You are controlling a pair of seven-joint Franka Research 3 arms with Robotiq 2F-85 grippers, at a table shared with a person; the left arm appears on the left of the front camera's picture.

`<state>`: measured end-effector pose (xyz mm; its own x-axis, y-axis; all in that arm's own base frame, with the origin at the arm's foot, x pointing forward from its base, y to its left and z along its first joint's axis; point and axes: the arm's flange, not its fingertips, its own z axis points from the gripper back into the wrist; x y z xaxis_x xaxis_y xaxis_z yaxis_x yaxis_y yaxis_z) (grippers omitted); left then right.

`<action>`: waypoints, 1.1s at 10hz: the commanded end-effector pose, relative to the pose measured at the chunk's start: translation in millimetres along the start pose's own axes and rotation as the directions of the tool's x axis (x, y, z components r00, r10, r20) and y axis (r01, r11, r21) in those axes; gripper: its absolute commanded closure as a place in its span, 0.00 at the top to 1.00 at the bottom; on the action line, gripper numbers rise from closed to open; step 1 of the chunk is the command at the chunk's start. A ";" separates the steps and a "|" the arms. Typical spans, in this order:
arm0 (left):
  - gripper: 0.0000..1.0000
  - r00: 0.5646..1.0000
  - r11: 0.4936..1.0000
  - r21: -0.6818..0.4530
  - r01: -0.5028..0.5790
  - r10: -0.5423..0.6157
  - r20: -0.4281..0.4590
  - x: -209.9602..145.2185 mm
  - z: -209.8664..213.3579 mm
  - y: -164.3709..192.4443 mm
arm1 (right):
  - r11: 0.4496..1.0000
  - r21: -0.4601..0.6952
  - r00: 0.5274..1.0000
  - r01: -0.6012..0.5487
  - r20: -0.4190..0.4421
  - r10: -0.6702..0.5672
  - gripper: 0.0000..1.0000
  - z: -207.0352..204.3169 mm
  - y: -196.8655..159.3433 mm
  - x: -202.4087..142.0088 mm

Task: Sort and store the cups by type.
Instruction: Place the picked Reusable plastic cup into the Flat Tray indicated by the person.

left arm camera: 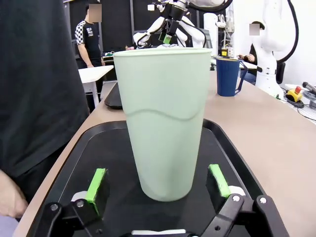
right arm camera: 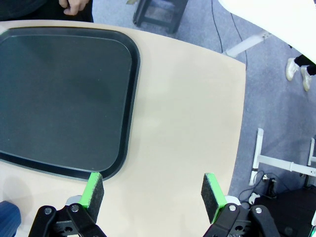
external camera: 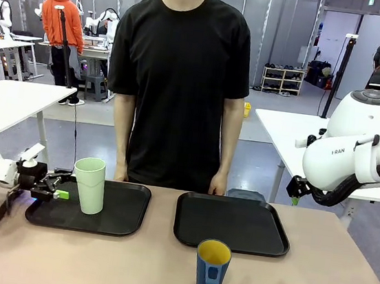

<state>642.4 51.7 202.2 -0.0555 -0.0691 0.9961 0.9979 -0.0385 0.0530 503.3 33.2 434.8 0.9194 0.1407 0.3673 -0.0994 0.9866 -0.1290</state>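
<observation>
A tall mint-green tumbler (external camera: 89, 185) stands upright on the left black tray (external camera: 125, 220). My left gripper (external camera: 59, 192) is low at the tray's left side and open. In the left wrist view the tumbler (left arm camera: 160, 118) stands between the green pads (left arm camera: 96, 185), with a gap on each side. A dark blue mug (external camera: 212, 268) with a yellow inside and a handle stands on the bare table near the front edge. It also shows far off as the mug (left arm camera: 228, 76). My right gripper (right arm camera: 153, 192) hangs open and holds nothing, above the table beside the right tray (right arm camera: 59, 94).
A person in a black shirt stands at the far edge with a hand (external camera: 218, 184) at each side. The right black tray (external camera: 232, 223) has nothing on it. My right arm (external camera: 355, 152) is raised at the right. The table's right edge (right arm camera: 242, 123) drops to the floor.
</observation>
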 end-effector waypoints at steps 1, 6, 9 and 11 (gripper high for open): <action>1.00 1.000 0.997 0.075 0.007 -0.007 0.000 5.4 14.5 -29.1 | 1.000 -0.002 1.000 0.001 0.002 -0.001 1.00 0.6 -0.5 1.2; 1.00 1.000 0.997 0.071 -0.004 0.004 -0.008 16.0 36.7 -32.3 | 1.000 -0.002 1.000 0.001 0.002 -0.001 1.00 0.6 -0.5 1.2; 1.00 1.000 0.997 0.071 -0.004 0.004 -0.008 16.0 36.7 -32.3 | 1.000 -0.002 1.000 0.001 0.002 -0.001 1.00 0.6 -0.5 1.2; 1.00 1.000 0.997 0.071 -0.004 0.004 -0.008 16.0 36.7 -32.3 | 1.000 -0.002 1.000 0.001 0.002 -0.001 1.00 0.6 -0.5 1.2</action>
<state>607.9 88.6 220.4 -0.0482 -0.0741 0.9961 0.9980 0.0370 0.0511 503.3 33.2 434.8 0.9194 0.1406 0.3672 -0.0994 0.9867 -0.1290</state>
